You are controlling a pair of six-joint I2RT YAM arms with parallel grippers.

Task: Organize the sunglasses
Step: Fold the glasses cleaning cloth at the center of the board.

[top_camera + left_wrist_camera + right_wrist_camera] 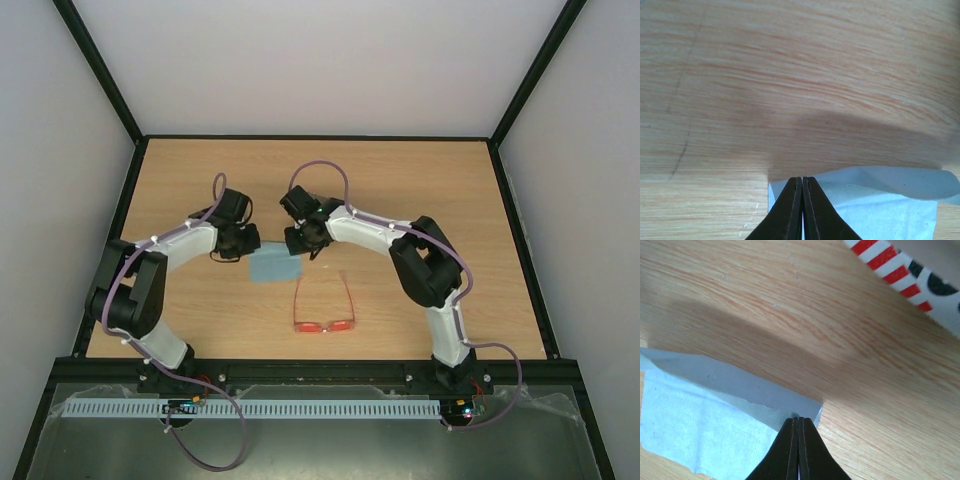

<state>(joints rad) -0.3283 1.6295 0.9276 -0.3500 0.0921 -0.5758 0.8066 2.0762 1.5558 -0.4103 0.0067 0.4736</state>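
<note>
The sunglasses point(312, 326), with a thin red-orange frame and their temple arms spread, lie on the wooden table point(430, 190) near the front, just behind the arm bases. Behind them lies a light-blue cloth point(275, 268). My left gripper point(252, 245) is at the cloth's far left corner and my right gripper point(297, 245) at its far right corner. In the left wrist view the left gripper point(802, 178) is shut on the edge of the cloth point(880, 210). In the right wrist view the right gripper point(798, 418) is shut on the corner of the cloth point(700, 430), whose far edge is raised.
A flag-patterned case point(910, 275) with red and white stripes lies beyond the right gripper in the right wrist view; the top view hides it under the right arm. Black frame rails point(125, 190) border the table on the left, right and back.
</note>
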